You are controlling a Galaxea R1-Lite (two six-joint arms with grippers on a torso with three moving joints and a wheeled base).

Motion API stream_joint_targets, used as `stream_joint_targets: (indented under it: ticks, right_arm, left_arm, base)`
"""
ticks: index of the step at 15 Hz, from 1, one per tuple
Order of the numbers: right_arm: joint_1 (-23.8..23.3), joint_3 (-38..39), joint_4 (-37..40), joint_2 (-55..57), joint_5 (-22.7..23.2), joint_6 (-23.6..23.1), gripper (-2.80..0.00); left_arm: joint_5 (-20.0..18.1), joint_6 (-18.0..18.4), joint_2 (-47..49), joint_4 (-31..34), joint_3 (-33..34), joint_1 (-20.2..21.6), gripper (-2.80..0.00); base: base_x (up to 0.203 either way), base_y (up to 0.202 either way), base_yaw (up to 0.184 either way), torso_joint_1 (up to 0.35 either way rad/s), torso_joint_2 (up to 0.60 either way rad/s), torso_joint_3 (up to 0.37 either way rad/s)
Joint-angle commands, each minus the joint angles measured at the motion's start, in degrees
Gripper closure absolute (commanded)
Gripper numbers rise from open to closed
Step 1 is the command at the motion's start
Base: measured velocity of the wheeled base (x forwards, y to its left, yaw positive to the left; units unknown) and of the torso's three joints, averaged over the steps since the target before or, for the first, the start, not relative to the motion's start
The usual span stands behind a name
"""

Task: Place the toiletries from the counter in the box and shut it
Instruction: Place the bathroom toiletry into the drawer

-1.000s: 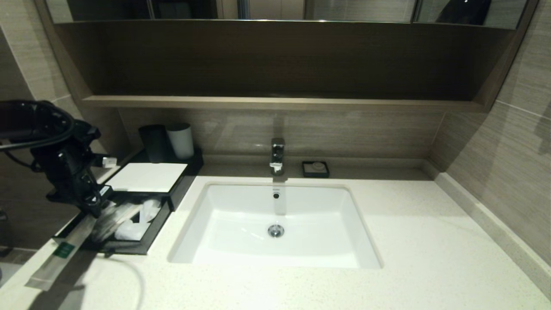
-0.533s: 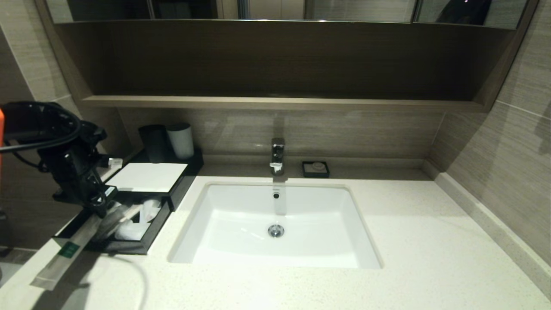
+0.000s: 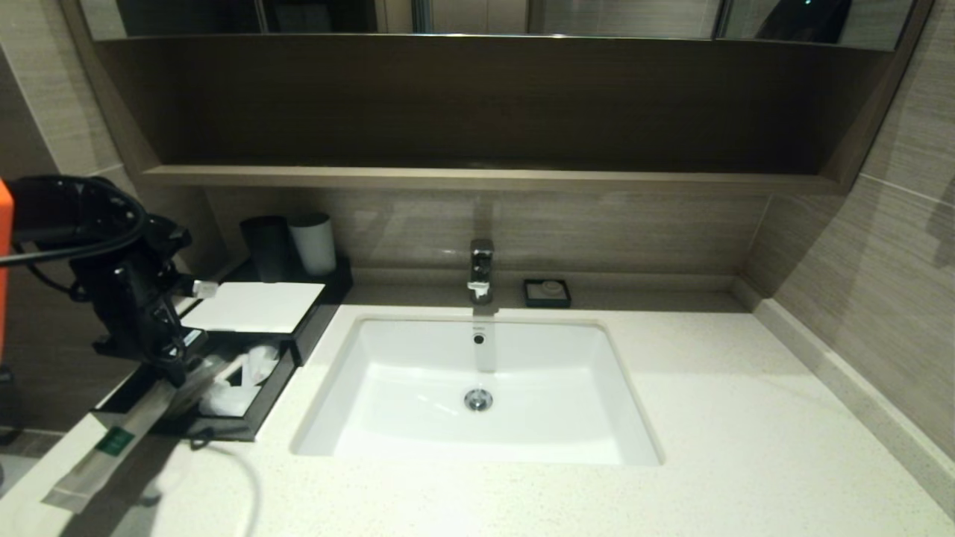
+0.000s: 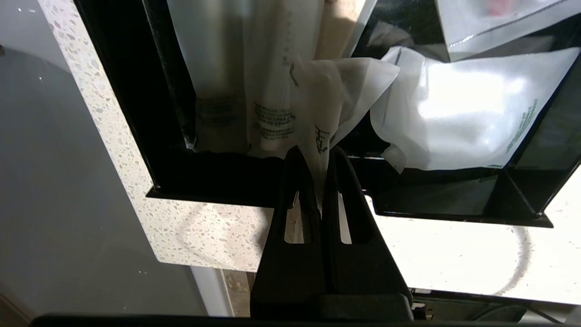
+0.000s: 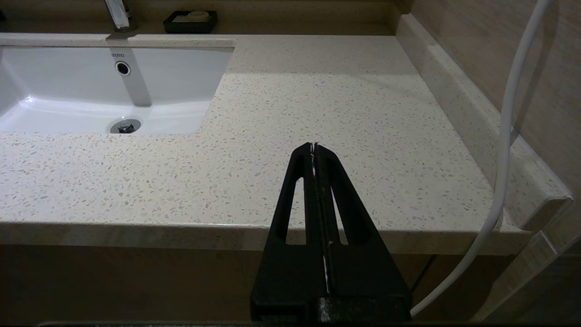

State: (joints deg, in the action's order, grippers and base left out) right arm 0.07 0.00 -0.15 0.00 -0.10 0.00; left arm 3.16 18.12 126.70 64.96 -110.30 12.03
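Observation:
My left gripper (image 3: 173, 371) is over the left side of the box's pulled-out drawer (image 3: 224, 431). It is shut on the translucent wrapper (image 4: 320, 104) of a long slim stick with a green label band (image 3: 113, 440). That stick slants from the gripper forward and left, past the drawer's front corner and over the counter's left corner. In the left wrist view my left gripper (image 4: 317, 156) pinches the crumpled wrapper end. Two more wrapped sticks (image 4: 227, 68) lie in the drawer. The box's white top panel (image 3: 254, 306) is behind. My right gripper (image 5: 314, 146) is shut and empty, parked over the counter's (image 5: 345, 104) front edge.
White plastic packets (image 4: 463, 122) fill the drawer's right part. A black cup (image 3: 265, 247) and a white cup (image 3: 313, 243) stand behind the box. The white sink (image 3: 477, 388), the tap (image 3: 481, 268) and a small black soap dish (image 3: 547, 292) are to the right. A wooden shelf (image 3: 477, 177) overhangs.
My left gripper has shifted slightly right over the drawer, still holding the wrapped stick. The stick's free end has swung a little. The right arm has not moved.

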Motion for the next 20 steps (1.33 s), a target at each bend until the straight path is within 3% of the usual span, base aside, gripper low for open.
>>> stream_joint_targets:
  ticks: [1,20]
  right_arm:
    - [0.01,0.09,-0.02,0.0,0.01,0.0,0.0]
    - [0.01,0.09,-0.02,0.0,0.01,0.0,0.0]
  left_arm:
    - [0.01,0.07,0.48,0.96,0.0,0.01,0.0]
    - [-0.08,-1.85,3.61,-4.53,-0.08,0.01,0.0]
  base:
    - [0.0,0.0,0.0,0.0,0.0,0.0]
    - [0.0,0.0,0.0,0.0,0.0,0.0]
